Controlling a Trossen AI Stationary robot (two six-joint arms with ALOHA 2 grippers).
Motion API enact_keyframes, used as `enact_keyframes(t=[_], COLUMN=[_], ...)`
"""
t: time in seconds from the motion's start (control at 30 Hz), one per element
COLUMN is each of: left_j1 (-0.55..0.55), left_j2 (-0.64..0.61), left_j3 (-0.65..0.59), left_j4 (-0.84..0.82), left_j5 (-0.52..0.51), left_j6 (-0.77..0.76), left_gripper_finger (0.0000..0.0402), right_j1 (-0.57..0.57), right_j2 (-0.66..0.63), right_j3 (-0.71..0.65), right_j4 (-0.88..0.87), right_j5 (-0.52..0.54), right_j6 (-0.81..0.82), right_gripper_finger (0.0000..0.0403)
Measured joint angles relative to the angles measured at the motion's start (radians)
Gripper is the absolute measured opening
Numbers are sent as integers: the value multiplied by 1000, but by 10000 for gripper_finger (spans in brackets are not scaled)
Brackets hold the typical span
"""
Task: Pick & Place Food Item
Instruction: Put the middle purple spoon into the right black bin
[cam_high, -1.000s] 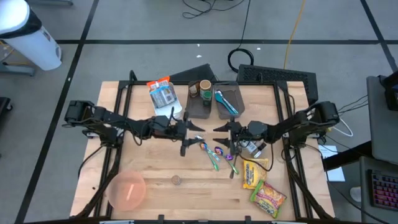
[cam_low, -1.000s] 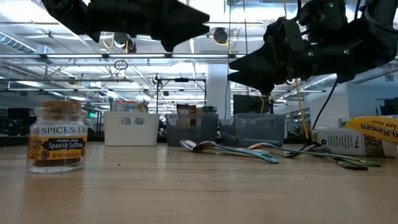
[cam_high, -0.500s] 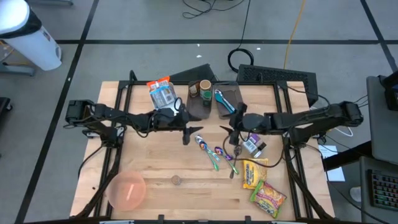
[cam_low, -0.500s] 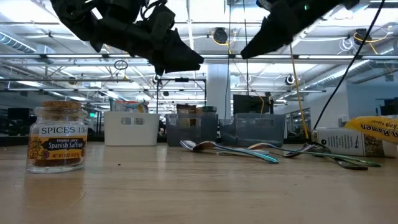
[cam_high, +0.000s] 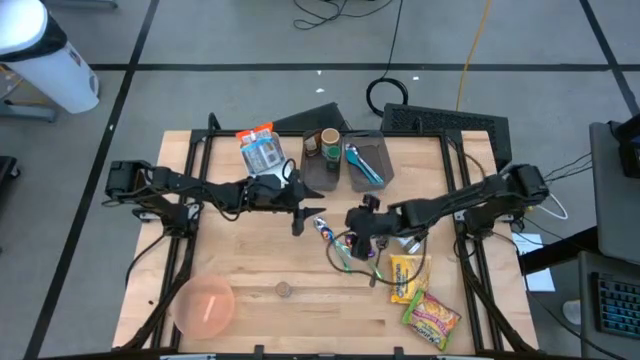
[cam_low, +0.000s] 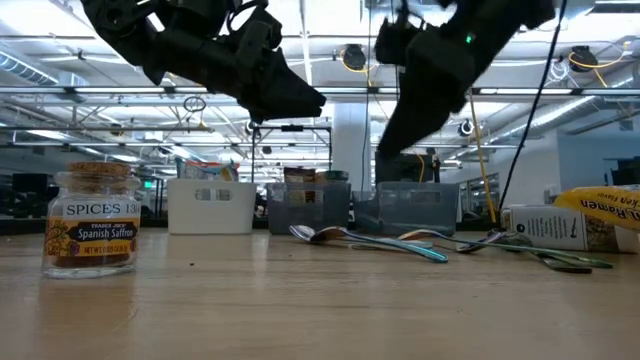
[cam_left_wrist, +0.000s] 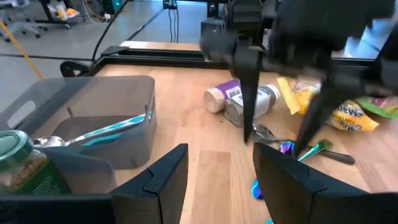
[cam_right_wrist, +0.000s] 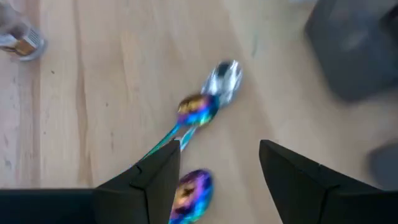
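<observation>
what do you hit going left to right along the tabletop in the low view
spice jar → white bin → grey bins → spoons → white box lying on its side → yellow ramen packet

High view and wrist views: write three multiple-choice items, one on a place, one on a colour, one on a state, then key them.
1. Where is the clear pink round bowl?
A. near-left corner of the light wooden table
B. inside a grey bin
C. beside the yellow packets

2. What colour is the handle of the spoon lying in the dark grey plastic bin?
A. red
B. turquoise
C. black

3. How do the right gripper's jaws stand?
A. shut on a spoon
B. shut on nothing
C. open, empty

Key: 1 A, it sits alone by the table's front-left corner. 2 B, the turquoise-handled spoon shows in the left wrist view. 3 C, its fingers are spread above the iridescent spoons.
</observation>
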Motion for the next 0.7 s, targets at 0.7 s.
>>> enact_keyframes(t=[0.7], left_j1=[-4], left_j2=[0], left_j3=[0], left_j4=[-17], left_j5=[1], left_j6=[-9], left_gripper_finger=[186], right_j1=[99], right_j2=[218], right_j3=[-1], right_j4=[-93], right_j5=[21], right_j6=[419], right_gripper_finger=[212])
